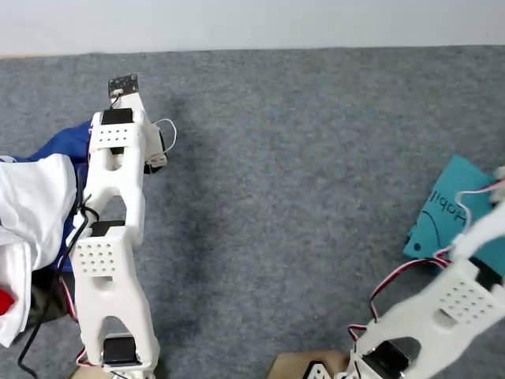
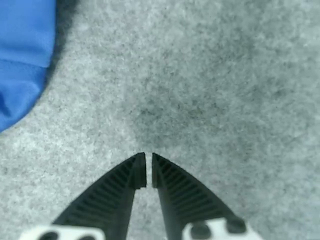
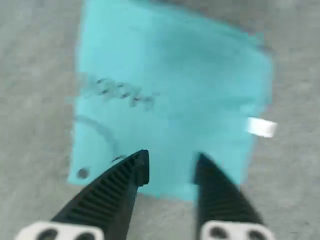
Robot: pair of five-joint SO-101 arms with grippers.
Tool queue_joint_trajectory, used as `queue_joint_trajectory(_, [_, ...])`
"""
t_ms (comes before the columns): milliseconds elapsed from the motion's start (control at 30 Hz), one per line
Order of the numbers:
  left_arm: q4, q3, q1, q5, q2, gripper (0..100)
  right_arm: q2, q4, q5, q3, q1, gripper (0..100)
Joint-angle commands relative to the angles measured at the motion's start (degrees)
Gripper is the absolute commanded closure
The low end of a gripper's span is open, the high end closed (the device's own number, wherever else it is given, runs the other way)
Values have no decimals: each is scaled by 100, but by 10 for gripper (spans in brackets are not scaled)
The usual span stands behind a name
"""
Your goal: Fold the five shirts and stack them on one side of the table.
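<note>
A folded teal shirt [image 1: 450,215] with dark print lies at the right edge of the grey table; my right gripper [image 3: 170,167] hovers open just above its near edge, and the shirt [image 3: 170,95] spreads out below the black fingers. At the far left a heap holds a white shirt [image 1: 31,213], a blue shirt [image 1: 67,142] under it, and a bit of red [image 1: 6,302]. My left gripper [image 2: 148,170] is shut with nothing in it, over bare grey felt beside the blue shirt [image 2: 22,55]. The left arm [image 1: 114,237] stretches up along the heap.
Grey felt [image 1: 300,197] covers the table between the two arms. A pale wall runs along the far edge [image 1: 252,28]. A wooden base [image 1: 296,367] sits at the near edge by the right arm. Black cables [image 1: 47,316] trail by the left arm's base.
</note>
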Motion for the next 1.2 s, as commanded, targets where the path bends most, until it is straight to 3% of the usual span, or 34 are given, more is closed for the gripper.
queue_joint_trajectory(0, [-105, -84, 35, -70, -299, 971, -787, 233, 35, 1231, -426, 977])
queue_joint_trajectory(167, [-105, -84, 35, -70, -299, 971, -1165, 127, 18, 2848, -1033, 988])
queue_joint_trajectory(400, [-105, -84, 35, -70, -299, 971, -1042, -1341, -308, 4264, -1446, 989])
queue_joint_trajectory(633, [-105, -84, 35, -70, -299, 971, -1727, -778, -308, 4123, -1974, 989])
queue_joint_trajectory(900, [-105, -84, 35, -70, -299, 971, -3073, -664, 26, 3930, -1508, 989])
queue_joint_trajectory(1167, [-105, -84, 114, -123, -290, 971, -2369, -1508, 325, 4457, -840, 989])
